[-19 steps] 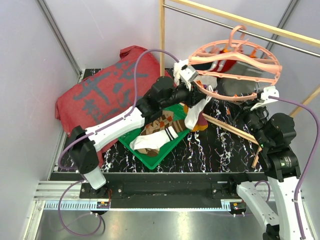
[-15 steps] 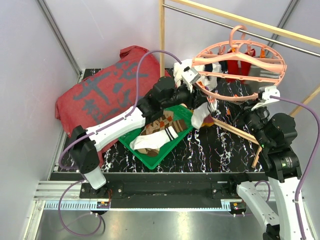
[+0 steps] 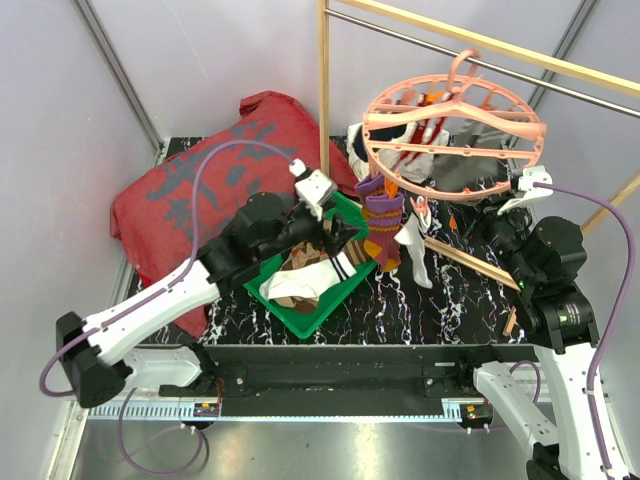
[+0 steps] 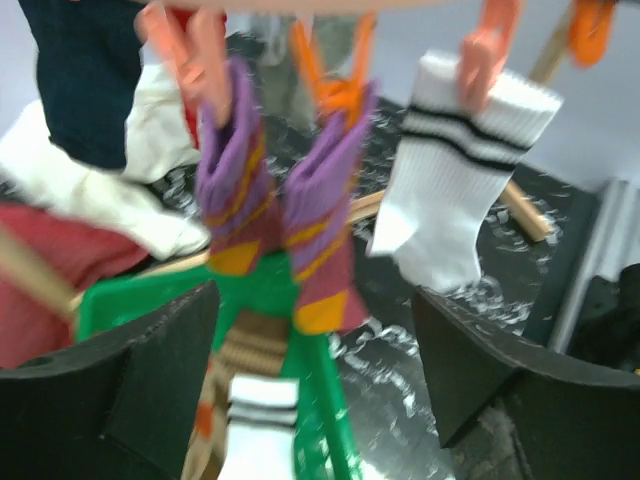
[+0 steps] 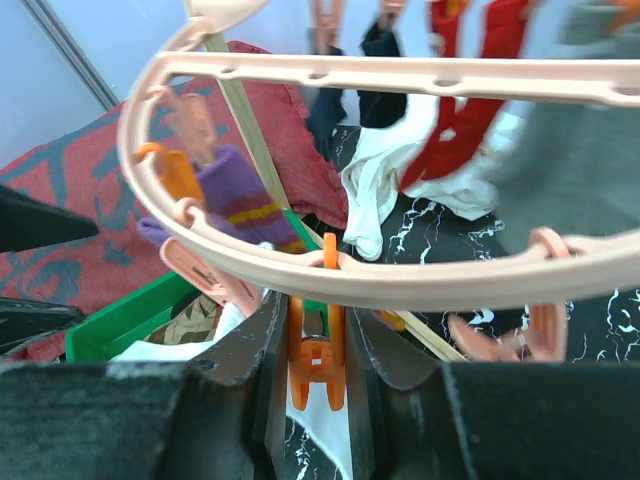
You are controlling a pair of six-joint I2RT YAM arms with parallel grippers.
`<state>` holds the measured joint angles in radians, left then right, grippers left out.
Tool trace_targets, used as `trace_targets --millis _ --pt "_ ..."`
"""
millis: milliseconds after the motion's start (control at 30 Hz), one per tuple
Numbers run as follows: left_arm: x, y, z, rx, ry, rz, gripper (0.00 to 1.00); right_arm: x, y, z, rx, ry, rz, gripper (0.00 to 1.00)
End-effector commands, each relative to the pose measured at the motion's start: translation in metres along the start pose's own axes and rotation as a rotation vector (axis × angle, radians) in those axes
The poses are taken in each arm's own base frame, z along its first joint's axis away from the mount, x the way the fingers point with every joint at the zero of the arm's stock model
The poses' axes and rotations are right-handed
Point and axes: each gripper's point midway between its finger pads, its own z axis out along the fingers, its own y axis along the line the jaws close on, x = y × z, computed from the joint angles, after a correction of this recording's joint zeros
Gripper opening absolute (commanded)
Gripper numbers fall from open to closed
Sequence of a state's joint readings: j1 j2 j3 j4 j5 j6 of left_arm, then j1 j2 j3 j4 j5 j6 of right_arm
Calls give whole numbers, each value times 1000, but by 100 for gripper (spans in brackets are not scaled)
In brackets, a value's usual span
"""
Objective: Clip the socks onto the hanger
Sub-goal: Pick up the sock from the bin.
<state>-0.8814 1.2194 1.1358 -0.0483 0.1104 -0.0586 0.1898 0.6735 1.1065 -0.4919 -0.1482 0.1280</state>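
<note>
Salmon-pink plastic hanger point(image 5: 400, 72) hangs by its hook from the metal rail point(image 3: 400, 32), above the black marbled desk point(image 3: 440, 300). Two purple-orange striped socks point(image 4: 320, 215) hang side by side from clips on the hanger's left rim. A white banded sock point(image 4: 450, 190) is clipped just beside them. A dark navy sock point(image 4: 85, 80) and red socks point(image 5: 480, 60) hang from clips further round the hanger. The left fingers point(image 4: 140, 380) stand wide apart and hold nothing; they sit below and to the left of the hanger, apart from the clipped socks. The right fingers point(image 5: 255, 350) are closed onto an orange clip point(image 5: 315, 365) dangling from the hanger's near rim. A green tray point(image 3: 305, 318) lies on the desk below the hanger's left side and holds loose socks point(image 3: 310, 278). A red cloth point(image 3: 180, 200) lies further left of the hanger.
</note>
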Motion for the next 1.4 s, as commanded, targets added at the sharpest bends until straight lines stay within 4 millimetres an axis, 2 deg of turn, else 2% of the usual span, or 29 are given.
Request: trace_targets --millis 0,133,167,233,267,300,333,367,400,433,467,500,533,567,667,733,767,833,1000,1100,1133,1167,1200,1367 --pt "61 35 -28 -190 170 13 77 -26 4 2 -9 -92 -8 12" --pt "107 43 -27 -244 296 -23 72 -24 2 3 -2 -88 -15 12" --pt "122 45 -20 -248 341 -30 70 -24 1 4 0 -87 -16 12" --pt "135 46 -10 -251 395 -36 66 -23 1 4 2 -84 -15 12" --pt "155 47 0 -254 461 -38 65 -22 1 4 0 -84 -15 12" --pt "153 48 7 -258 479 -38 62 -22 1 5 1 -83 -17 12" --pt "159 49 12 -268 509 -33 60 -23 1 4 0 -86 -17 12" --pt "180 51 20 -275 578 -29 60 -23 1 4 0 -86 -19 12" --pt "178 49 28 -272 597 -17 60 -22 0 3 3 -86 -17 12" --pt "184 51 32 -289 624 -2 59 -23 0 2 3 -89 -19 12" --pt "202 51 38 -289 680 20 58 -23 0 2 5 -91 -17 12" --pt "209 48 40 -292 709 40 58 -22 -1 2 9 -90 -19 12" --pt "206 47 48 -295 708 49 58 -22 -1 1 8 -92 -20 12" --pt "221 48 52 -302 748 60 57 -22 0 1 7 -92 -19 12" --pt "242 54 61 -322 807 80 51 -22 0 0 8 -95 -22 12" --pt "262 57 62 -335 875 97 50 -22 0 -1 8 -95 -24 12" --pt "261 59 68 -338 876 102 50 -22 -1 -1 11 -94 -25 12" --pt "278 61 67 -341 934 112 48 -22 -1 -2 11 -97 -30 12" --pt "292 68 68 -368 1000 122 41 -18 -2 -2 14 -90 -29 12" --pt "301 70 64 -368 1032 108 29 -18 -2 -2 14 -90 -31 12" --pt "299 69 62 -369 1033 105 25 -18 -2 -3 13 -93 -31 12" --pt "297 68 61 -367 1031 100 16 -20 -2 -3 16 -96 -34 12" --pt "297 67 56 -363 1035 93 12 -19 -3 -3 16 -95 -36 12" --pt "256 58 48 -358 936 41 1 -18 -2 -1 13 -88 -36 12"
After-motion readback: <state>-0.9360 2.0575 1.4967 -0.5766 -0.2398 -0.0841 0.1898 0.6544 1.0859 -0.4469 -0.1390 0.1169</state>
